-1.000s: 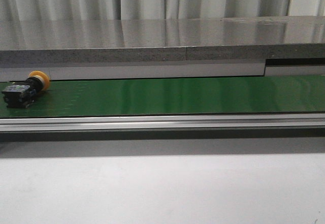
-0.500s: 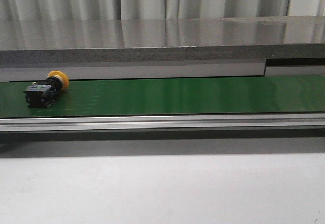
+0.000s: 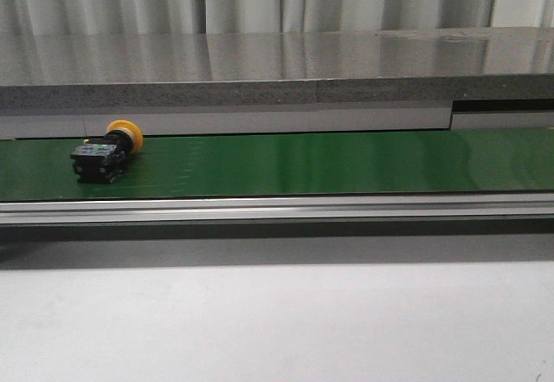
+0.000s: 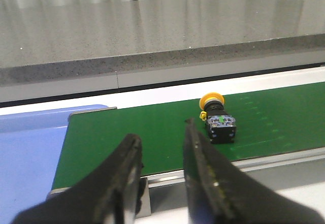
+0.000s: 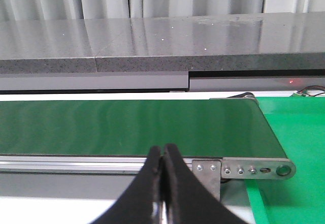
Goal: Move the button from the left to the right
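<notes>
The button point(image 3: 106, 153) lies on its side on the green conveyor belt point(image 3: 329, 161), toward the left end, its yellow-orange cap facing the back. In the left wrist view the button point(image 4: 219, 122) sits on the belt point(image 4: 152, 132) beyond and to the side of my left gripper point(image 4: 162, 132), which is open with nothing between its fingers. My right gripper point(image 5: 163, 150) is shut and empty, in front of the belt's near rail, and no button shows in its view. Neither gripper appears in the front view.
A grey stone-like shelf point(image 3: 277, 66) runs behind the belt. An aluminium rail point(image 3: 277, 207) edges the belt's front, above the white table point(image 3: 277, 321). A blue surface point(image 4: 30, 148) adjoins the belt's left end; a green surface point(image 5: 299, 142) lies past its right end.
The button has travelled to the right along the belt, from the far left edge of the front view to about a fifth of the way across.
</notes>
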Controlling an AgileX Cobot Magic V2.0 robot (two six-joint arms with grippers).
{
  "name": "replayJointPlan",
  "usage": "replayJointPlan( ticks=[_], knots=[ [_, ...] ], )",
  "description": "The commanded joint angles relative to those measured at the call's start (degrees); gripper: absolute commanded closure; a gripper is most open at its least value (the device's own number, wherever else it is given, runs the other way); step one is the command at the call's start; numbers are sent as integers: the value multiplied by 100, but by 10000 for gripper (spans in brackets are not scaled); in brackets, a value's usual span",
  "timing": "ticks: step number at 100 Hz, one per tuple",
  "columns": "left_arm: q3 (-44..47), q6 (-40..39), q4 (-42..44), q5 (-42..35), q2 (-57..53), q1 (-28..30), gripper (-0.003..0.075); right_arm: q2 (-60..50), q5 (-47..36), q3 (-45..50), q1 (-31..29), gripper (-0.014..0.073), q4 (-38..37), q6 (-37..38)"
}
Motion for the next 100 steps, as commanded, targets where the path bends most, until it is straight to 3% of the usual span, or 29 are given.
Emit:
replayJointPlan(
  ticks=[1, 17, 85, 100],
  knots=[
    [-162, -6, -32, -508, 38, -37, 629, -119, -500, -81, 15, 662, -40, -9],
    [-162, -6, -32, -508, 38, -37, 741, -119, -500, -81, 15, 662, -40, -9],
    [-162, -6, -32, -508, 38, -37, 741, -119, -579, -106, 15, 662, -35, -9],
    [-162, -6, -32, -508, 38, -37, 741, -81, -264, -345, 15, 662, 85, -9]
  ],
)
